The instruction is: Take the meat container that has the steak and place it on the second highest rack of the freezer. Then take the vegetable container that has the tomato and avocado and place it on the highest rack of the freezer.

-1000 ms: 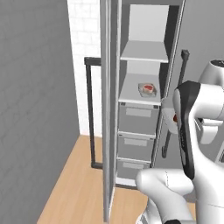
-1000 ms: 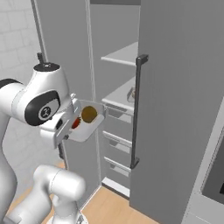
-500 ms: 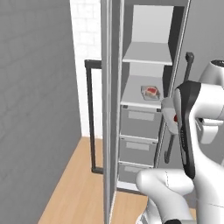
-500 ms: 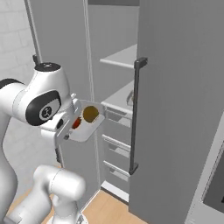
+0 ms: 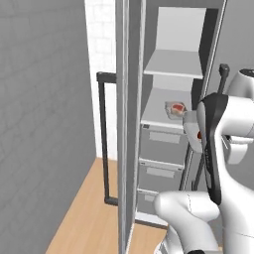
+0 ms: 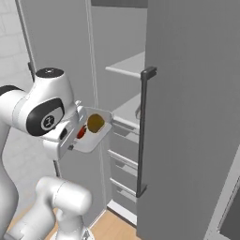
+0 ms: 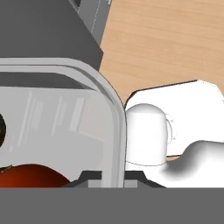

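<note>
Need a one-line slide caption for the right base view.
Gripper carries vegetable container with avocado and tomato toward the open freezer.

Freezer [image 5: 173, 99] interior ahead of the jaws. The highest rack [image 5: 174, 63] lies bare, with open room above it. The second highest rack [image 5: 161, 115] carries the meat container with the steak [image 5: 176, 107]. The open door's edge [image 5: 122, 124] bounds the passage on one side, the dark bar handle [image 6: 143, 131] on the other.
</note>
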